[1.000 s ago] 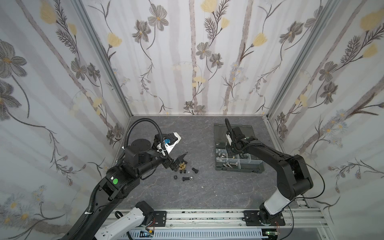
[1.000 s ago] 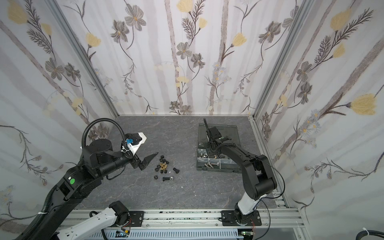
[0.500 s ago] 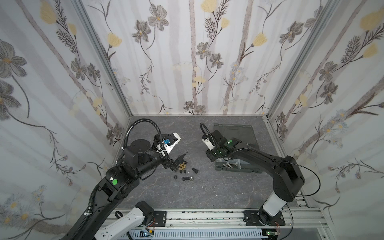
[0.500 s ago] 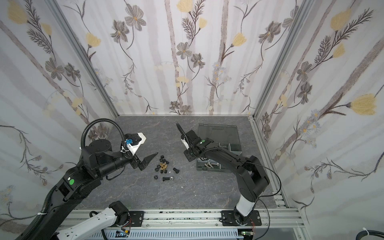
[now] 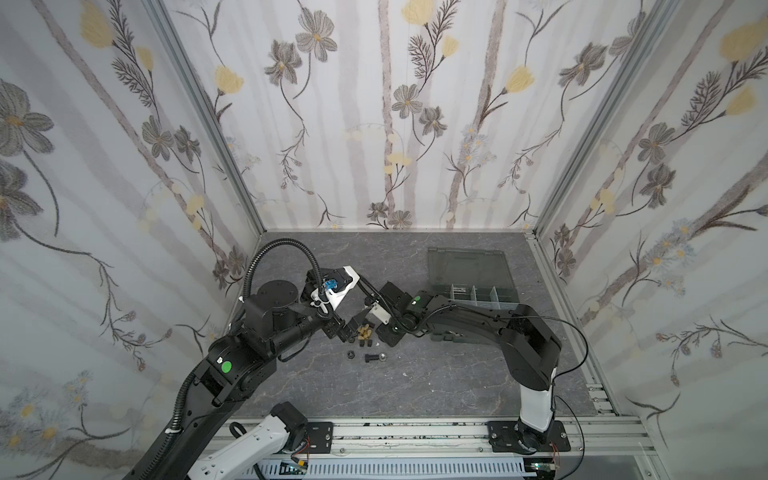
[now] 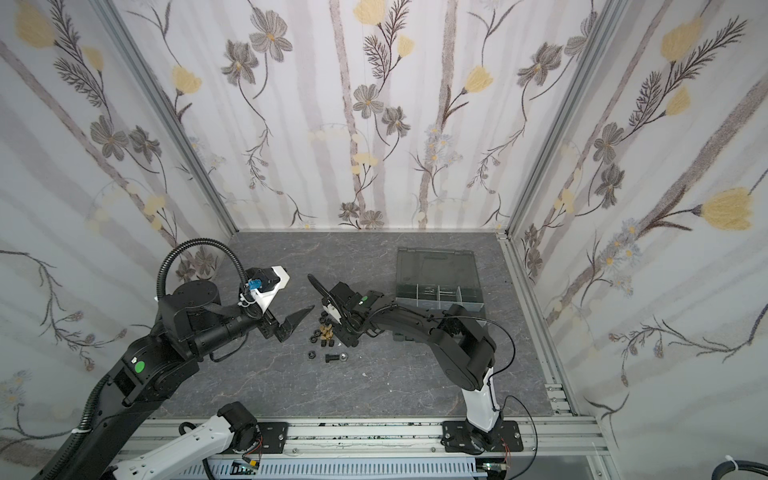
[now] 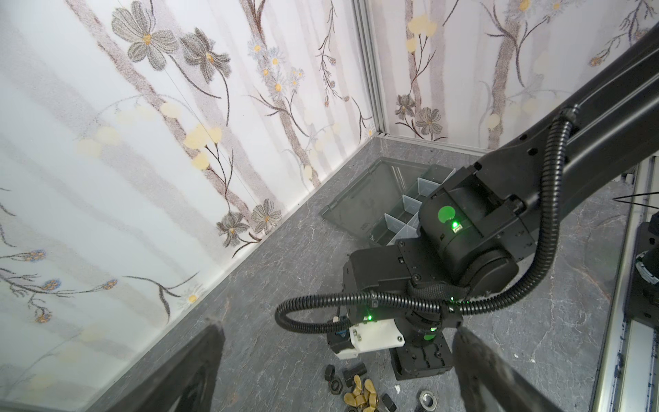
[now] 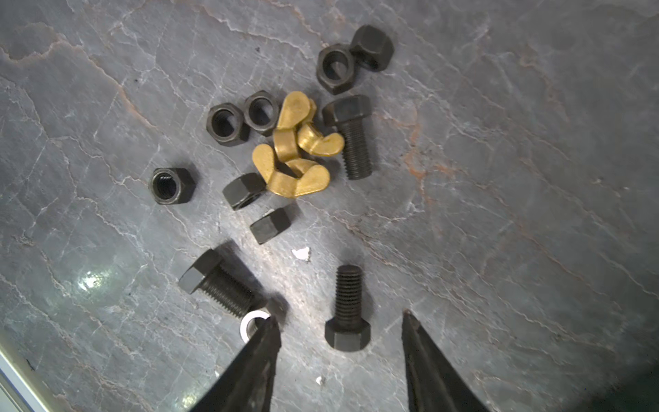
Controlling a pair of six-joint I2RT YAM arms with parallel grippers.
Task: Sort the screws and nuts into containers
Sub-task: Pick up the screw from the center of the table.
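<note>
Brass-gold wing nuts [image 8: 296,153], a few tangled in a small heap, are lying on the grey, marble-veined tabletop [image 5: 415,386]. Matte black steel hex nuts [image 8: 224,123] are lying around that heap. One touching pair is sitting right against it and a second touching pair is near it. Two more are resting on their sides just beside it, and a single one [image 8: 171,185] is sitting a little apart.

One matte black hex-head bolt [image 8: 353,139] is lying right alongside the heap. Two further black bolts are lying away from it. One [image 8: 217,285] has a small silver ring [image 8: 251,321] at the end of its shank, nut or washer I cannot tell. The other [image 8: 347,303] is lying between the fingers of the right claw [image 8: 338,317].

That claw is hanging spread over the tabletop, its dark pointed fingers [image 8: 256,356] standing either side of the bolt's head with a gap on both sides, pinching nothing. The left claw [image 6: 297,323] is hovering near the heap on the opposite side, fingers spread wide and holding nothing.

A dark grey translucent organizer box [image 5: 467,266] is lying open well apart from the heap, on the right arm's side, with its lid flat on the tabletop. Clear dividers are splitting it into small compartments [image 5: 461,292], and their contents are too small to make out.
</note>
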